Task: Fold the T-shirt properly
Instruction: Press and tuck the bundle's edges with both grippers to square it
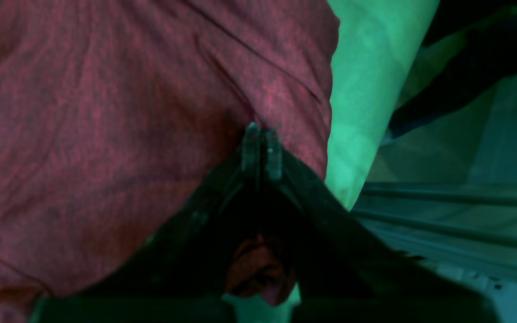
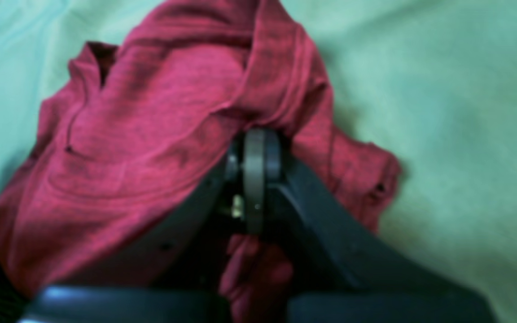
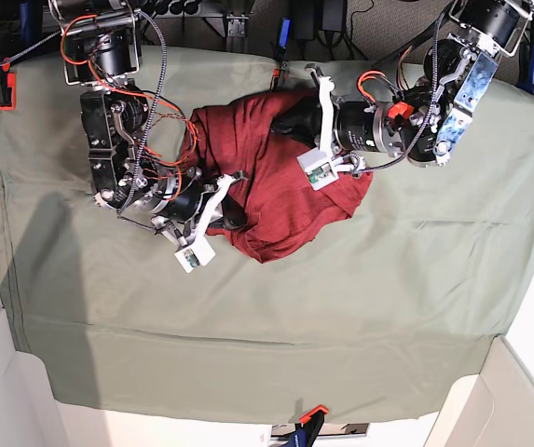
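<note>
The dark red T-shirt [image 3: 276, 200] lies bunched and creased in the upper middle of the sage-green table cloth [image 3: 341, 307]. My left gripper [image 1: 261, 130] is shut on a fold of the T-shirt [image 1: 106, 134], and a tuft of cloth shows between its fingers further back. In the base view this arm reaches in from the right over the shirt's upper edge [image 3: 290, 116]. My right gripper [image 2: 255, 134] is shut on a ridge of the T-shirt [image 2: 151, 134]. It comes from the left at the shirt's lower left side [image 3: 234, 209].
The green cloth covers the whole table, held by orange clamps at its edges [image 3: 6, 79] [image 3: 311, 413]. Cables and black equipment [image 3: 239, 19] line the far edge. In the left wrist view the table edge [image 1: 366, 134] drops off just right of the shirt.
</note>
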Robot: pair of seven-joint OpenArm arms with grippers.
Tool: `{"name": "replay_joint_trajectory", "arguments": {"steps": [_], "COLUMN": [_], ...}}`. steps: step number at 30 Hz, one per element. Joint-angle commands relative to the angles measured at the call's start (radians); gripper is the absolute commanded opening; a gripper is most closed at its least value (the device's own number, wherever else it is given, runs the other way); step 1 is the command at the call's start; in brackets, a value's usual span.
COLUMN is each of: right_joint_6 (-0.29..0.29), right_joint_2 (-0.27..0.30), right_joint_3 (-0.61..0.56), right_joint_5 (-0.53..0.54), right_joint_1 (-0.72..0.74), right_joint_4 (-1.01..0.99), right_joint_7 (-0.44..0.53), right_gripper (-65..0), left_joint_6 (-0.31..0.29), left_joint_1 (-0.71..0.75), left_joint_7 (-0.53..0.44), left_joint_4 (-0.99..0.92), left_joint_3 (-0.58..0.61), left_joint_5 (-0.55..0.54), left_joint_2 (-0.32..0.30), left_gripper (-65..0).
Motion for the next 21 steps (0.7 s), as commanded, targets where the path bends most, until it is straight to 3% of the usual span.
{"name": "replay_joint_trajectory", "arguments": {"steps": [1,10,17,21], "right_joint_6": [-0.004,-0.003,-0.003,-0.003], "right_joint_2": [0.000,0.000,0.000,0.008], "right_joint_3": [0.003,0.003,0.005,0.024], "right_joint_5": [0.011,0.053,0.103,0.093], "right_joint_1": [0.019,0.019,0.004,-0.046], "right_joint_4": [0.035,0.254,0.333,0.388], "right_joint_7": [0.000,-0.063,-0.114,-0.130], "right_gripper": [-65.0,-65.0,-65.0,-65.0], "left_joint_6": [-0.005,-0.005,-0.005,-0.005], "left_joint_1": [-0.006,-0.011,0.002,0.029], "left_joint_7": [0.013,0.024,0.091,0.102], "left_joint_4": [0.032,0.209,0.294,0.362], "left_joint_3": [-0.003,-0.003,-0.003,-0.019], "left_joint_5": [-0.008,-0.016,-0.113,-0.119], "left_joint_2": [-0.010,-0.017,-0.019,-0.058], "left_gripper": [-63.7,-63.7,-63.7,-63.6]}}
